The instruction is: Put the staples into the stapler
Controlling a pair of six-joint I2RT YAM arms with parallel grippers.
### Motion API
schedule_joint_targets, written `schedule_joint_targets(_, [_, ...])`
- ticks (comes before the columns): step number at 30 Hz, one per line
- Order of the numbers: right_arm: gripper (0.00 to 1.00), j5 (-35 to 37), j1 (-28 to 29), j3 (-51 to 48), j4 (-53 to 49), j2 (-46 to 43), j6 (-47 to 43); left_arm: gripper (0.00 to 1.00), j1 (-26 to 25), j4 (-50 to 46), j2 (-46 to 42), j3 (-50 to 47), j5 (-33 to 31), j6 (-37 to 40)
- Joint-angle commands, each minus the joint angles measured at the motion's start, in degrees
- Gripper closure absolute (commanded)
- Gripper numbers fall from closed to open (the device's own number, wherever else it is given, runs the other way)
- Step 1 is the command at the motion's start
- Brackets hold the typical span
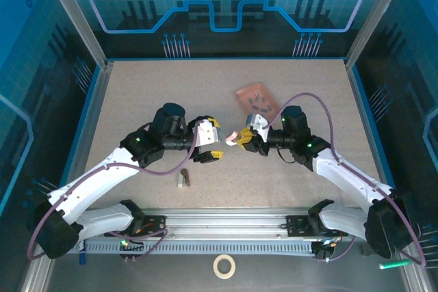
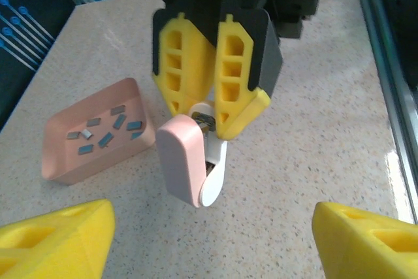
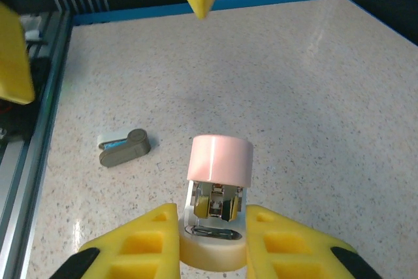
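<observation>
Nearest us, a small grey piece lies on the table, at 8 o'clock from the stapler. Mid-table, our right gripper grasps the stapler's white base, its pink lid hinged up. Our left gripper faces it from 9 o'clock, jaws released and empty. Farther, at 1 o'clock, the staples lie in a pink tray.

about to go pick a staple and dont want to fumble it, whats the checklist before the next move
1. The right claw grips the stapler by its white base: ok.
2. The pink cover stands open, so the channel is exposed: ok.
3. The left claw is open and empty: ok.
4. The staples lie loose in the pink tray: ok.
5. The channel is free of old staples: cannot tell.
</observation>
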Motion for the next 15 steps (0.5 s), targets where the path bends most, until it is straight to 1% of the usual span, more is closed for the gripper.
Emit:
schedule_joint_targets(1, [0.94,-2.8,1.83,3.63,-3.86,0.11,-9.59,0.23,-0.37,-4.87,0.31,1.31,4.06,5.1])
schedule_joint_targets(4, [0.95,-1.53,3.71,6.03,-7.72,1.49,-12.62,0.24,-0.63,-4.41,0.51,0.65,4.44,5.46])
schedule_joint_targets(8, [0.95,-0.2,5.45,7.21,-8.17,2.49,-13.98,0.24,-0.67,-3.57,0.09,-0.04,3.87,5.47])
schedule_joint_targets(10, [0.95,0.13,6.16,7.37,-7.58,2.55,-14.02,0.26,-0.7,-2.58,0.07,-0.26,3.38,5.02])
schedule_joint_targets(13, [0.95,0.52,7.21,7.81,-6.91,2.78,-14.01,0.34,-0.81,-2.12,0.37,-0.08,3.73,4.78])
schedule_joint_targets(15, [0.95,1.01,7.84,8.2,-7.06,2.97,-14.36,0.34,-0.8,-1.63,0.62,-0.16,3.72,4.74])
